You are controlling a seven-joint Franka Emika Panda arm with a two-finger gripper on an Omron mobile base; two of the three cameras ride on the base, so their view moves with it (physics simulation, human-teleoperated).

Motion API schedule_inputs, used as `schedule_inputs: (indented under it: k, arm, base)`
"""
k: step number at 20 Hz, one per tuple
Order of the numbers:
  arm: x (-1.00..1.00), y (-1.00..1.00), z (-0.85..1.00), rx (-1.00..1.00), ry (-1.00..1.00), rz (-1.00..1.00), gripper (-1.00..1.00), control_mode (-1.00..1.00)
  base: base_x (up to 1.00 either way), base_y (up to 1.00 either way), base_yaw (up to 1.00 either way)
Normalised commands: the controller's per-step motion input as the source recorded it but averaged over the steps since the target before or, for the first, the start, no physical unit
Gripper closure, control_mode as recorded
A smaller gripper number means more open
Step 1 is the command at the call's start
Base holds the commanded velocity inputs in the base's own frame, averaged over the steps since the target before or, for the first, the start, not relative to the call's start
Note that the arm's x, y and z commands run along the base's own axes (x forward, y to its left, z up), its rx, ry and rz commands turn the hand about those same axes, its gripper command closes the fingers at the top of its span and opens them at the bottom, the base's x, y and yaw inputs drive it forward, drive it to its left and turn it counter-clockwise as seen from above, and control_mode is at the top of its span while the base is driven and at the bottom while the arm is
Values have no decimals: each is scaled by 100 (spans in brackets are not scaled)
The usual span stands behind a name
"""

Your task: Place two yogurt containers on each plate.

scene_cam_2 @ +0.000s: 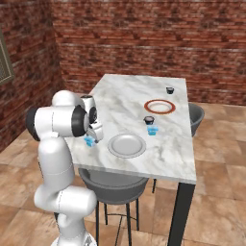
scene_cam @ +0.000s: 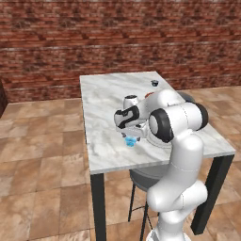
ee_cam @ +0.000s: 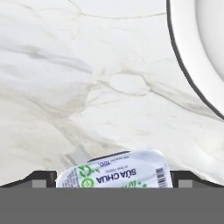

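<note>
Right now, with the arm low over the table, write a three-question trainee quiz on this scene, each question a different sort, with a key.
1. True or false: the grey plate already holds a yogurt cup.
2. Which cup sits between the open gripper fingers? A) the light blue cup near the table's front left edge B) the dark cup at the far end C) the dark cup between the plates
3. Fill in: the light blue cup beside that middle dark cup stands between the grey plate and the ____-rimmed plate.

Key: 1 false; 2 A; 3 red-brown.

two base views flank the marble table (scene_cam_2: 158, 158) from behind — hand view looks close down.
</note>
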Motion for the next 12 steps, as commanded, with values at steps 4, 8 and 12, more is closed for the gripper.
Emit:
schedule_inputs:
  k: [4,8,12]
  arm:
    - [0,0,-17,0,0,0,-100,-100]
    - [-4,0,-17,0,0,0,100,-100]
    - [-8,1,-4,0,-2,0,100,-100]
  base:
    - [0,0,0]
    - [0,0,0]
    - [0,0,0]
